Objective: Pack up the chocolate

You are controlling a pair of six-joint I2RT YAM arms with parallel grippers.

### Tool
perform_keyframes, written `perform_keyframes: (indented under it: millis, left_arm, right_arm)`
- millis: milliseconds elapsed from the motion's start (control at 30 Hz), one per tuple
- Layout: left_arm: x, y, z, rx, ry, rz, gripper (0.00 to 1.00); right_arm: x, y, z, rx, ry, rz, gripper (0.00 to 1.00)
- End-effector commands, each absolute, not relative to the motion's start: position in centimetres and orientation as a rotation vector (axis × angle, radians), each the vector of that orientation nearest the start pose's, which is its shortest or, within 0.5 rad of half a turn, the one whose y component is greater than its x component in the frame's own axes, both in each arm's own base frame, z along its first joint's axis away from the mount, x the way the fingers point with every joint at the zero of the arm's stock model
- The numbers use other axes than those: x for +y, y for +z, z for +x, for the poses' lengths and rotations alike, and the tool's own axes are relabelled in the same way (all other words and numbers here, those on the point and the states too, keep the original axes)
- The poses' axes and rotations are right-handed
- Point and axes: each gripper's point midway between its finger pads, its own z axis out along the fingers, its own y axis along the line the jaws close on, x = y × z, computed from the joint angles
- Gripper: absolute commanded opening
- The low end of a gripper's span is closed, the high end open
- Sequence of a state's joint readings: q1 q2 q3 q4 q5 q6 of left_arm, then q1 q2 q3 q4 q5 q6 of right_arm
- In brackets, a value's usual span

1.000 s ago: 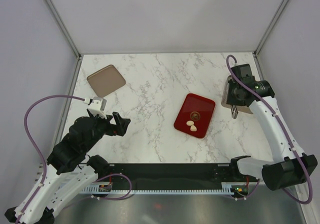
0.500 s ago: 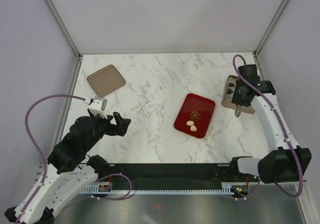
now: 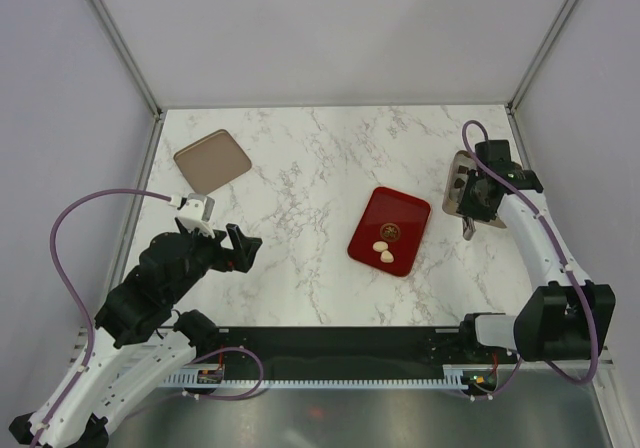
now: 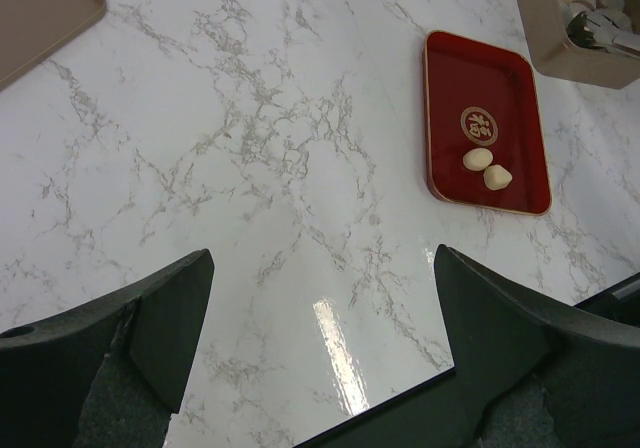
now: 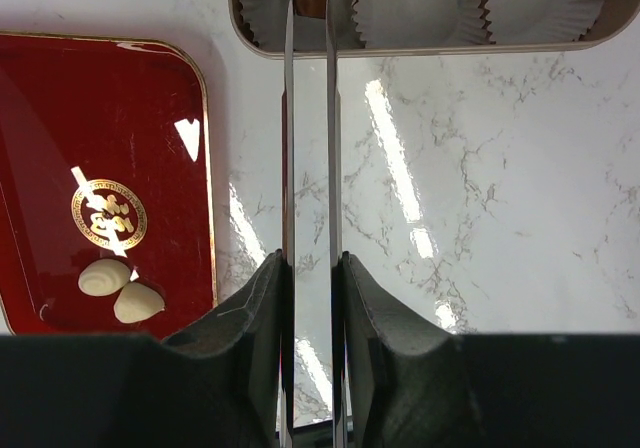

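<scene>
Two cream chocolates (image 3: 383, 252) lie at the near end of the red tray (image 3: 372, 213); they also show in the left wrist view (image 4: 485, 168) and the right wrist view (image 5: 120, 290). A tan box (image 3: 457, 183) with white paper cups (image 5: 415, 3) stands to the right of the tray. My right gripper (image 3: 472, 208) is shut on metal tongs (image 5: 288, 118), whose tips reach into the box's near-left cup, where something dark brown shows between them. My left gripper (image 4: 320, 298) is open and empty above the table's front left.
A tan square lid (image 3: 212, 160) lies at the back left. The red tray (image 5: 110, 148) has a gold emblem in its middle. Grey walls and metal posts close in the table on three sides.
My right arm has shifted slightly, its wrist moving down and a little nearer, with the tongs still at the box. The left arm has not moved.
</scene>
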State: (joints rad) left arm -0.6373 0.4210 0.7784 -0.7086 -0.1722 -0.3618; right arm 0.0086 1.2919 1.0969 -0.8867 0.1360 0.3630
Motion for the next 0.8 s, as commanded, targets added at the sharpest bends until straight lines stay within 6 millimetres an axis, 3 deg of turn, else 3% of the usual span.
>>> perform_keyframes:
  millis: [0,500,767]
  left_arm:
    - [-11.7,24.4,17.7,1.939,-0.532,0.147,1.00]
    - [-11.7,24.3,17.9,1.943,-0.526,0.147,1.00]
    - [-11.7,24.3,17.8,1.943,-0.526,0.147,1.00]
  right_arm:
    - [-0.4,14.2,29.5,2.541,-0.016,0.516,0.27]
    - [-0.3,13.7,28.5,2.555,-0.017,0.530,0.35]
    - [-1.5,14.4,28.4,2.534,-0.053,0.569,0.39]
